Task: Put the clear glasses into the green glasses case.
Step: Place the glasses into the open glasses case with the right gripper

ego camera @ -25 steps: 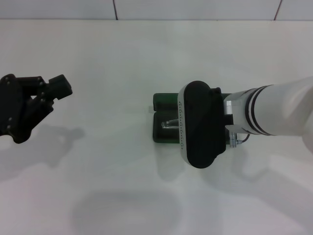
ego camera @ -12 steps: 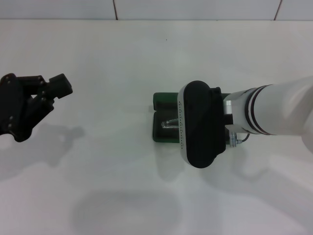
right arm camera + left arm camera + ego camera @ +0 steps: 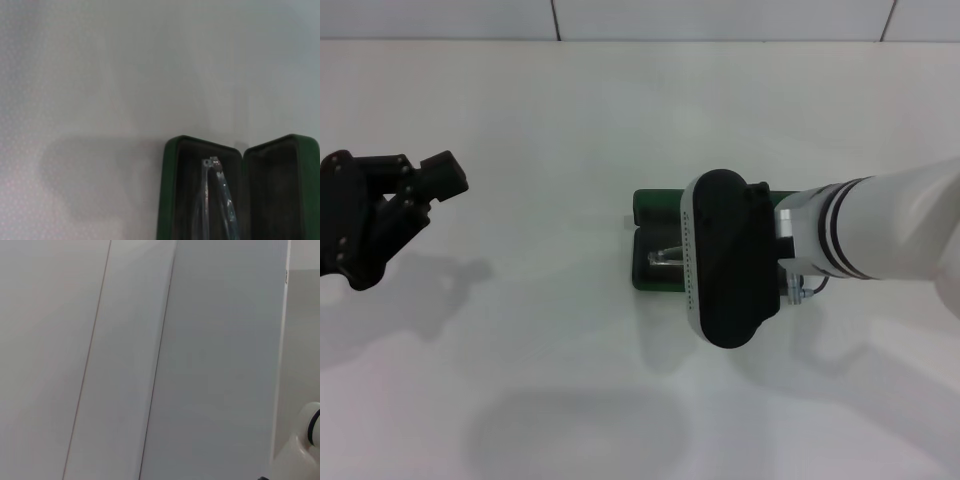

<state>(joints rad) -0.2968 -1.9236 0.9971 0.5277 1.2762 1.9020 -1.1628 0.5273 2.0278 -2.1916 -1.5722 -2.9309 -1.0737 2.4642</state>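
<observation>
White table surrounds open green glasses case holding clear glasses.

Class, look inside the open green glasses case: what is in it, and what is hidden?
Inside the green glasses case lie the clear glasses, folded arms showing in one half. The right hand above covers the rest.

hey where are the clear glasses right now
The clear glasses lie inside the open green glasses case, in one of its two halves. In the head view they sit right of centre on the table, mostly hidden under the right arm's wrist.
</observation>
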